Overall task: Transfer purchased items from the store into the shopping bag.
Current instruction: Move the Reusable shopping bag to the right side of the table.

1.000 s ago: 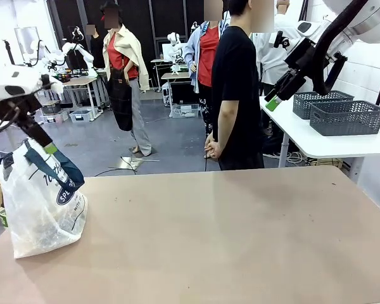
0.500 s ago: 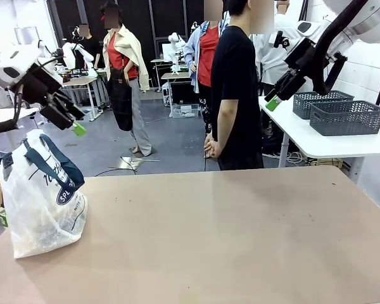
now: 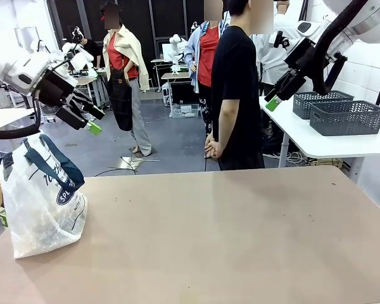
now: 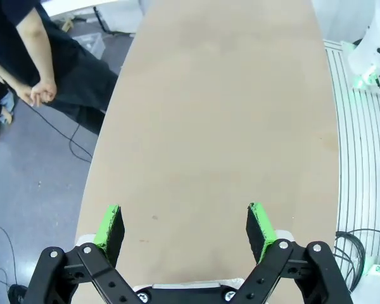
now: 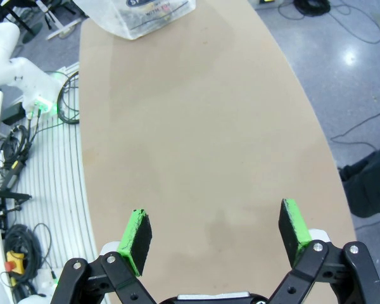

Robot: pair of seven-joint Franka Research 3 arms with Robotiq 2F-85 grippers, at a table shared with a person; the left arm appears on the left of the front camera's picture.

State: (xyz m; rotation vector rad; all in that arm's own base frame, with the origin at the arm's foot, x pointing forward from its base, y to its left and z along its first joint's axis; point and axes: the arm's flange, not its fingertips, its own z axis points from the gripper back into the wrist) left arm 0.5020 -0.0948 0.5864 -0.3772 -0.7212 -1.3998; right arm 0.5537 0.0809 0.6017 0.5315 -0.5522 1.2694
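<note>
1. Shopping bag: a translucent whitish plastic bag with navy strap handles and a round navy logo, standing upright on the brown bench near its left edge. Contents are too blurred through the plastic to identify. In the right wrist view the bag sits at the far end of the bench.
2. Left gripper: held in the air above and slightly right of the shopping bag, apart from it, with its green-tipped fingers pointing down and to the right. In the left wrist view the gripper is released, its green pads spread wide with bare bench surface between them.
3. Right gripper: raised high, well apart from the shopping bag, on the opposite side of the scene. In the right wrist view the gripper is likewise released, with its fingers set wide and holding nothing.
4. Grey lattice baskets: two, on a white side table far to the right of the shopping bag.
5. Person: in a black shirt, standing beyond the bench's far edge, arms hanging down.
</note>
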